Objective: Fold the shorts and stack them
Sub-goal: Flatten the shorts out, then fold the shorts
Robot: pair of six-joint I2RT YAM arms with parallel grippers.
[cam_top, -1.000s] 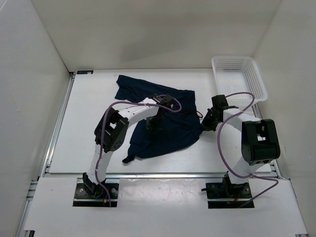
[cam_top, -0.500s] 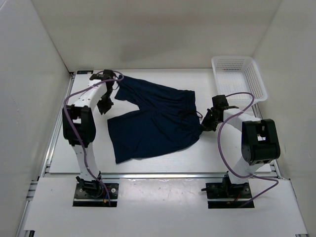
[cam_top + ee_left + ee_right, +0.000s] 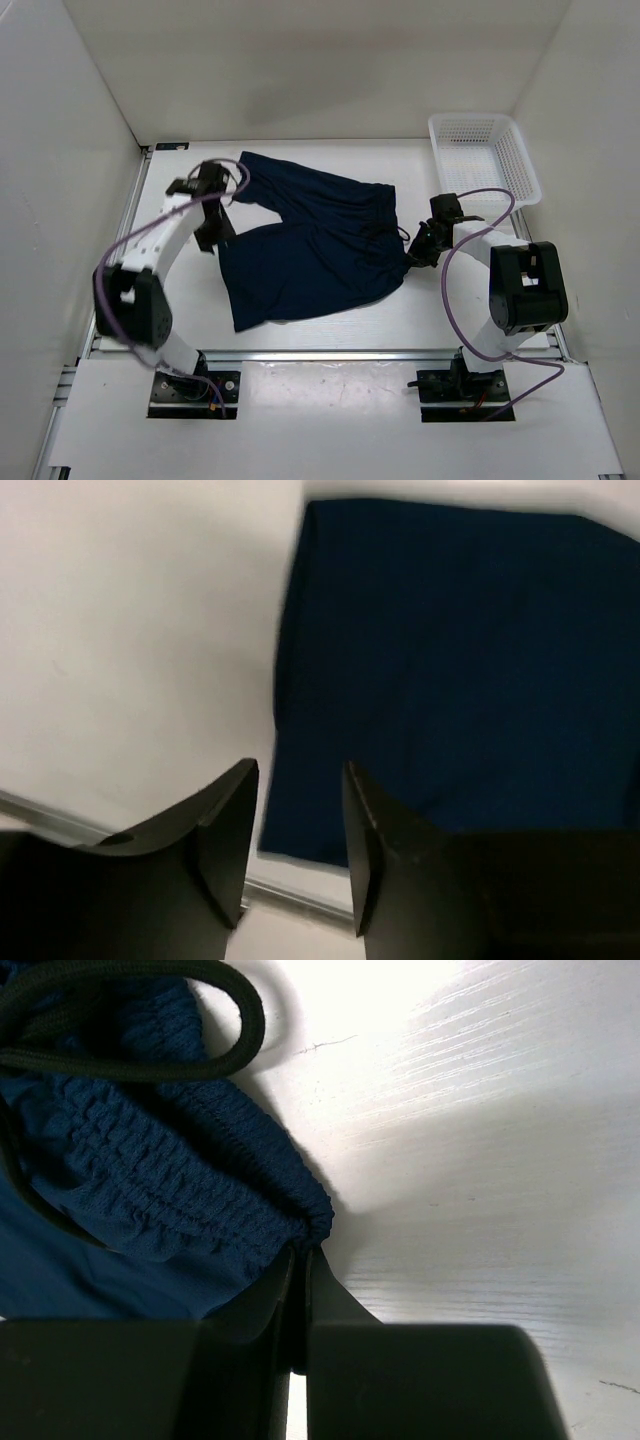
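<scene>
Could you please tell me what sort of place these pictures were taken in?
Most likely a robotics lab test cell, not a home: plain white walls box in a white table, a left arm and right arm are bolted at its near edge, and shorts and a basket lie on it.

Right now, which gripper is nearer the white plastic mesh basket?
Right. The right gripper, shut on the dark navy fabric shorts, sits near the basket; the left gripper hovers at the shorts' opposite side.
</scene>
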